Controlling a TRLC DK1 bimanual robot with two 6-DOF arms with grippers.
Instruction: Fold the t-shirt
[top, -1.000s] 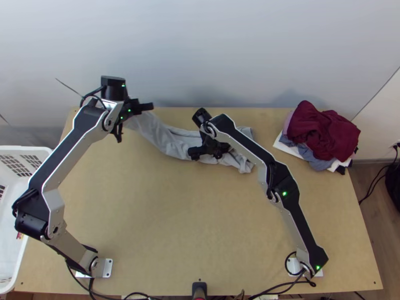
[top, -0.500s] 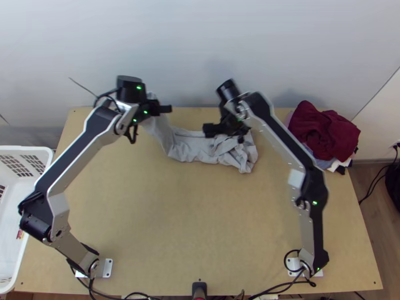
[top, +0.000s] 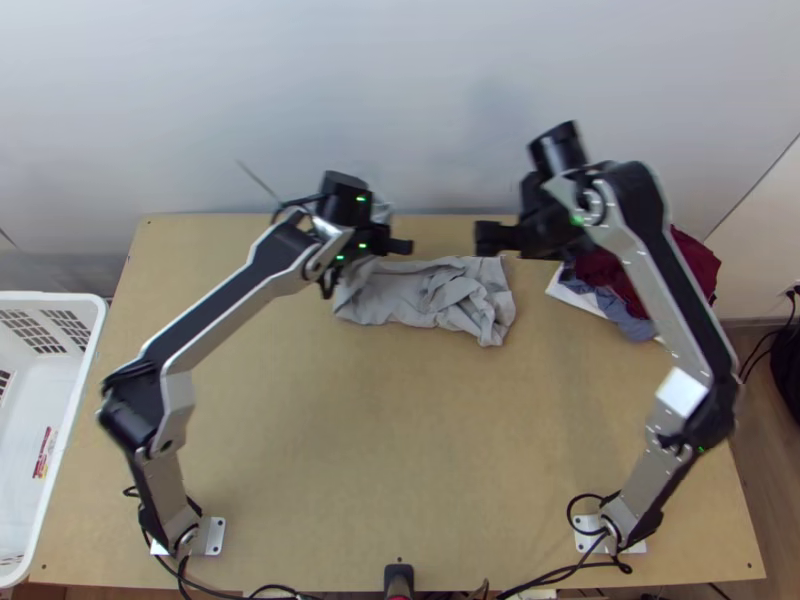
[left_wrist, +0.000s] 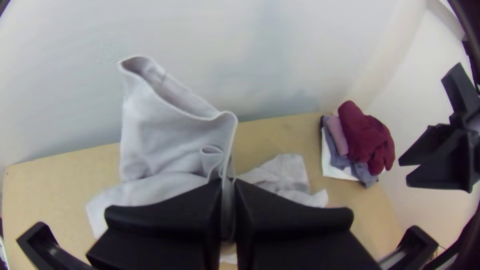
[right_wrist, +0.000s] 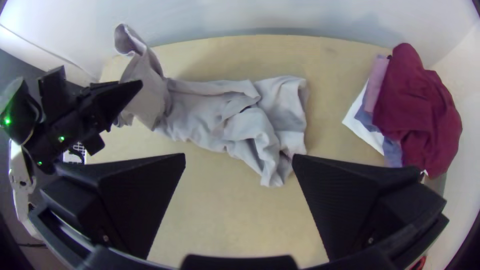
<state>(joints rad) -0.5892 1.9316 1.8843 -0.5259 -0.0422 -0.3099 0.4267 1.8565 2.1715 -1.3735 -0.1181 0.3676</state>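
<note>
Now the right gripper (right_wrist: 239, 157) has swung clear! A second ago it was down on the grey t-shirt (top: 400, 296); here it's up and away toward the upper right of the top view, near the pile of clothes (top: 603, 286). And the left gripper (left_wrist: 228, 184) has travelled too, from the upper left of the frame toward the upper middle, bringing its end of the cloth along. That shortens the stretch of shirt between raised end and heap, while the right-hand part of the heap lies much where it did. No tidy fold on the board, though; I'd call this a fold under way, with the shirt's left end being carried over toward the rest.

To the fingers, then: the left pair is pressed together on a pinch of edge, the cloth standing up above the grip with an opening showing at its top. The right pair is spread wide, nothing between them, touching no fabric. The rest of the shirt lies bunched and creased at the upper middle of the top view, on the wooden table (top: 380, 450).
</note>
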